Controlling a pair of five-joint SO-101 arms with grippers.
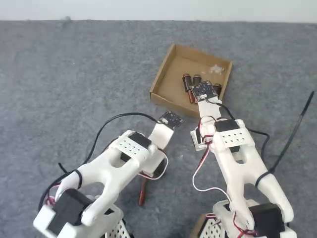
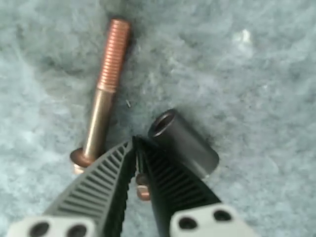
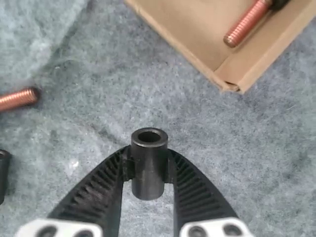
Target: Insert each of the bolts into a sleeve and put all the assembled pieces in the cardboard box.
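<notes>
My right gripper (image 3: pixel 148 157) is shut on a black sleeve (image 3: pixel 148 170), holding it with its bore open toward the camera, just outside a corner of the cardboard box (image 3: pixel 232 74). My left gripper (image 2: pixel 134 141) is shut, its tips together over the carpet. A copper bolt (image 2: pixel 102 96) lies on one side of those tips and a loose black sleeve (image 2: pixel 183 142) on the other. The high view shows the box (image 1: pixel 161 82) holding several assembled pieces (image 1: pixel 190 82).
Grey carpet covers the table. One more bolt (image 1: pixel 142 191) lies under the left arm. A threaded bolt end (image 3: pixel 244 24) shows inside the box, another bolt tip (image 3: pixel 17 98) and a dark sleeve edge (image 3: pixel 2 173) lie off to the side.
</notes>
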